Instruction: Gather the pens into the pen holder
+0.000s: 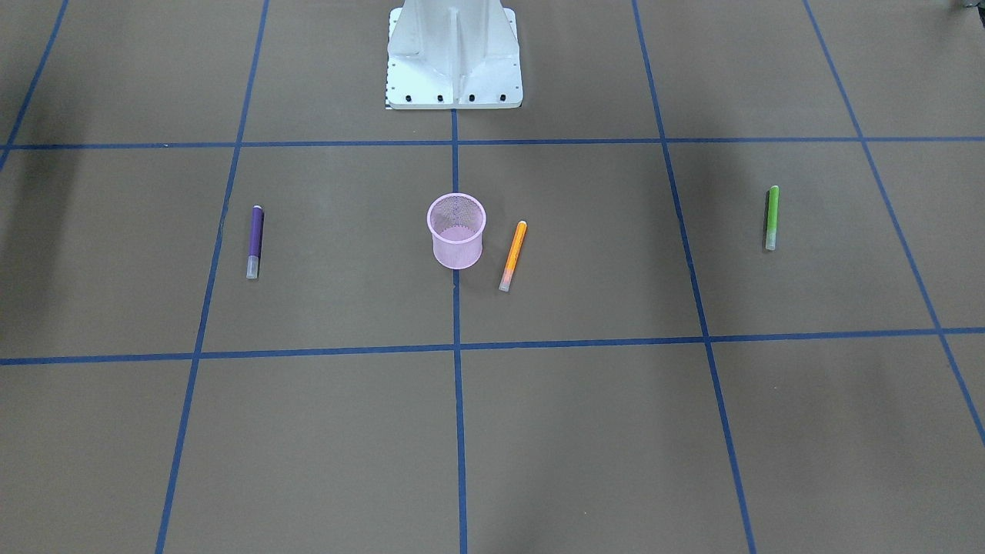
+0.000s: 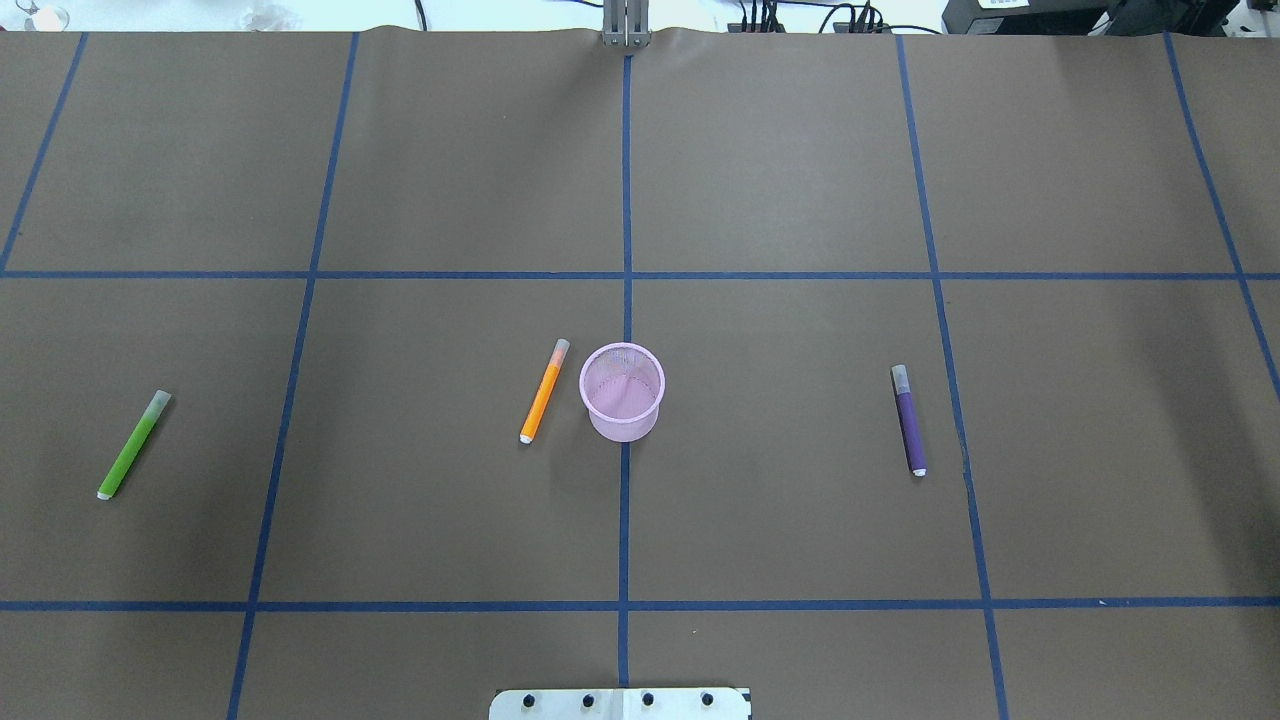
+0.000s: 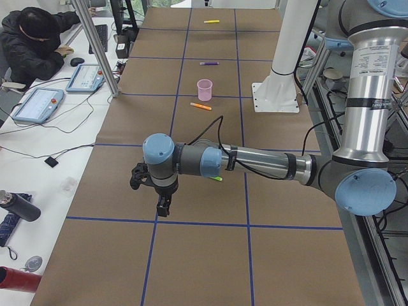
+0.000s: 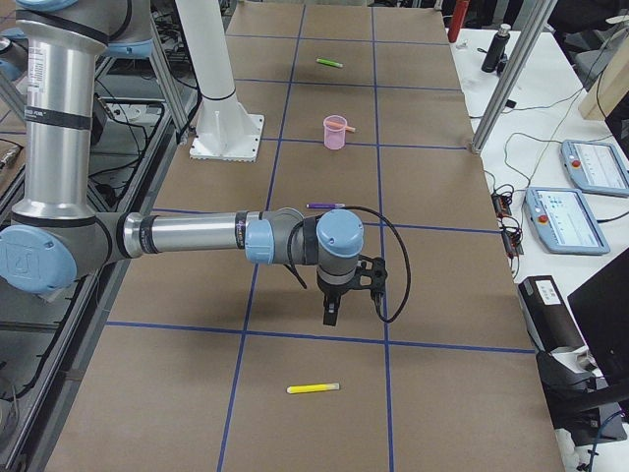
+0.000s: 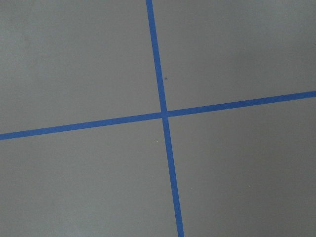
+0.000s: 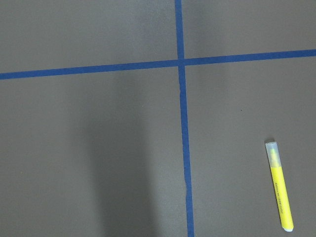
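Observation:
The pink mesh pen holder (image 2: 622,392) stands upright at the table's centre and looks empty. An orange pen (image 2: 544,391) lies just beside it on my left side. Further out lie a purple pen (image 2: 909,420) on my right and a green pen (image 2: 133,445) far to my left. A yellow pen (image 6: 279,192) lies at the table's far right end, near my right gripper (image 4: 331,315), which hangs over bare table. My left gripper (image 3: 164,207) hangs over the left end, beyond the green pen. Both grippers show only in the side views, so I cannot tell whether they are open or shut.
The white robot base (image 1: 454,58) is bolted behind the holder. Blue tape lines (image 5: 163,114) divide the brown table cover into squares. A person (image 3: 35,44) sits at a side desk with teach pendants (image 3: 38,105), off the table's far edge.

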Action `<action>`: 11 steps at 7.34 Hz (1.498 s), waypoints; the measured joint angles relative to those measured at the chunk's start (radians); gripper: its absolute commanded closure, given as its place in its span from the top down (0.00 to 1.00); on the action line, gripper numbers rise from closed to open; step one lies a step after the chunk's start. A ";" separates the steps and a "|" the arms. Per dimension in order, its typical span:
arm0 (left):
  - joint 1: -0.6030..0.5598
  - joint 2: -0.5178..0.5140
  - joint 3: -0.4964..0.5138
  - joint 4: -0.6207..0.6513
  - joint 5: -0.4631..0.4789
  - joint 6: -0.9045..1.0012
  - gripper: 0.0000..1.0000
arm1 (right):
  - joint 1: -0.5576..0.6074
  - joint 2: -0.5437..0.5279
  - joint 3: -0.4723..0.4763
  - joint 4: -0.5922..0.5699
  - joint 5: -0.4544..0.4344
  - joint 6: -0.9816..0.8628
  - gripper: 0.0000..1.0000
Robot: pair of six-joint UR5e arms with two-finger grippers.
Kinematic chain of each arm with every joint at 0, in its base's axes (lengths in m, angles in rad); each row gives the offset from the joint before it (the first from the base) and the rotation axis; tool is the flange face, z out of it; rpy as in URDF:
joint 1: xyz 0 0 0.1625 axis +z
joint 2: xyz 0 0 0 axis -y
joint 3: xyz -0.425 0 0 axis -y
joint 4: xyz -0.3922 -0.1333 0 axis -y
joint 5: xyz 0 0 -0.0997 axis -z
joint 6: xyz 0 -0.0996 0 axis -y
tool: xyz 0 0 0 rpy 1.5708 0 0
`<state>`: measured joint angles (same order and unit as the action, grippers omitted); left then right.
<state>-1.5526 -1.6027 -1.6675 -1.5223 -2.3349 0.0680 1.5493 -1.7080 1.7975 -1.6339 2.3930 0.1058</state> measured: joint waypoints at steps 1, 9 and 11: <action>0.000 -0.001 0.000 0.001 -0.001 -0.002 1.00 | 0.000 0.001 0.000 0.000 0.000 0.000 1.00; 0.218 -0.111 -0.082 -0.127 -0.004 -0.169 1.00 | 0.003 0.033 0.024 0.030 0.012 0.011 1.00; 0.289 -0.118 -0.097 -0.151 -0.003 -0.187 1.00 | 0.002 0.031 0.014 0.038 0.013 0.011 1.00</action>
<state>-1.2637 -1.7210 -1.7649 -1.6729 -2.3383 -0.1190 1.5512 -1.6766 1.8114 -1.5960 2.4057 0.1172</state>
